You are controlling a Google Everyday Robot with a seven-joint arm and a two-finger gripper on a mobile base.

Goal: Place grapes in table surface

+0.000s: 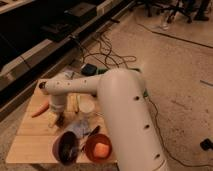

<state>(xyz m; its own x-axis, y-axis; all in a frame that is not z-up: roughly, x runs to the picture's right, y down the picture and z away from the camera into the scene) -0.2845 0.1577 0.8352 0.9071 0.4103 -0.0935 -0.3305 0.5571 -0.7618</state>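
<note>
My gripper (55, 118) hangs from the white arm (75, 88) and points down over the left part of the light tan table surface (30, 137). A small dark lump (61, 120) sits right at the gripper's tip, close to the tabletop. It may be the grapes, but I cannot tell for sure, nor whether it rests on the wood. The orange carrot (41, 108) lies just left of the gripper.
A dark purple bowl (65, 147) and an orange-red bowl (98, 149) stand at the table's front edge. A white cup (86, 106), a bluish-grey item (79, 128) and a dark utensil (93, 132) lie right of the gripper. Cables and a dark box (90, 69) lie on the floor behind.
</note>
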